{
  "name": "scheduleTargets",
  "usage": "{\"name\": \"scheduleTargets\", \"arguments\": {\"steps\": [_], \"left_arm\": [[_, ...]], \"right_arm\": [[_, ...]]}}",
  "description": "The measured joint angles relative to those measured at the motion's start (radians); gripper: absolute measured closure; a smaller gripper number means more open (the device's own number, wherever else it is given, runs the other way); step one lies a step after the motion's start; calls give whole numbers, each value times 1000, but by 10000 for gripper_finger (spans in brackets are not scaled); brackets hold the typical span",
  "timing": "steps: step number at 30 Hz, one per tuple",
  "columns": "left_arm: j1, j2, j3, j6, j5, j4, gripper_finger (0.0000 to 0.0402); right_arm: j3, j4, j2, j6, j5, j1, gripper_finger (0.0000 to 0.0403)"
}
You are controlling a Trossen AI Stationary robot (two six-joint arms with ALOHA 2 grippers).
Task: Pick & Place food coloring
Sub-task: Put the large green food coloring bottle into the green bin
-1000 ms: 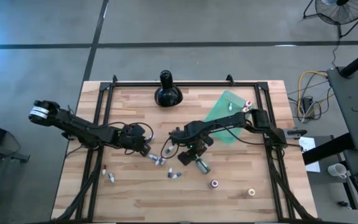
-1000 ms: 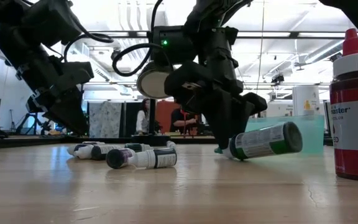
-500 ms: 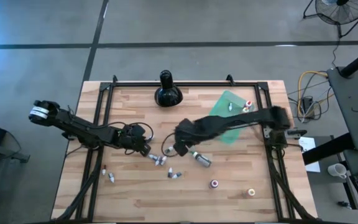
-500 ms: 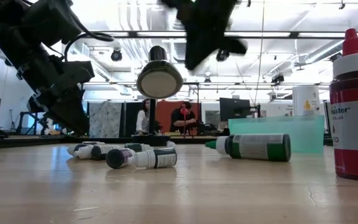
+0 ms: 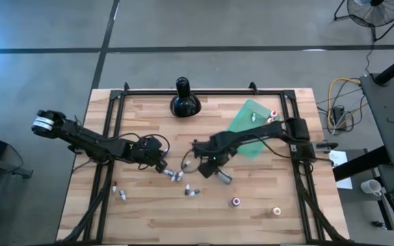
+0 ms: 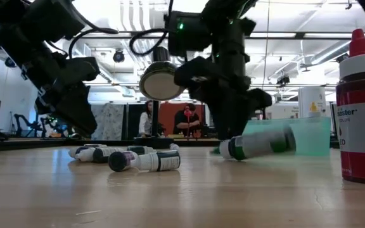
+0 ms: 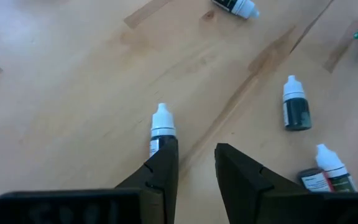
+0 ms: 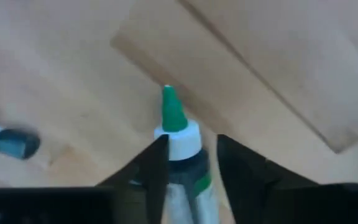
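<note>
The green-tipped bottle (image 8: 182, 146) lies mid-counter (image 5: 149, 212), between the right tool's (image 8: 188, 158) partly open fingers. Small vials (image 5: 175, 176) lie beside it. The left tool (image 7: 194, 165), empty and slightly parted, hovers over one vial (image 7: 162, 127).

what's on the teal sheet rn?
On the teal sheet: one small vial, high view. Two more bottles stand at its far-right edge; on or just off, unclear. The right arm covers its near part.

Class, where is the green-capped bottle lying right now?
In the high view the green-capped bottle lies on the table's middle-right, beside the right hand, below the teal sheet; the right wrist view shows it between that hand's fingers.
</note>
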Motion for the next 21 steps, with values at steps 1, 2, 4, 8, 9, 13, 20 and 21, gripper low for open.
{"name": "scheduleTargets", "arguments": {"steps": [1, 2, 4, 8, 9, 13, 20, 21], "left_arm": [[0, 0, 0, -12, 6, 0, 321], [0, 0, 0, -21, 11, -1, 321], [0, 0, 0, -36, 18, 0, 321], [-1, 0, 0, -40, 19, -1, 321], [-1, 0, 0, -40, 19, -1, 321], [-1, 0, 0, -41, 18, -1, 321], [0, 0, 0, -41, 7, 0, 321], [0, 0, 0, -41, 6, 0, 321]], "right_arm": [[7, -1, 18, -11, -22, -9, 261], [16, 2, 32, -27, -44, -16, 244], [25, 3, 63, -55, -73, -20, 213], [47, -23, 100, -93, -89, -22, 172], [51, -32, 101, -103, -93, -23, 165], [50, -43, 114, -128, -95, -23, 161], [49, -43, 114, -145, -78, -42, 261], [49, -42, 114, -151, -77, -42, 282]]}}
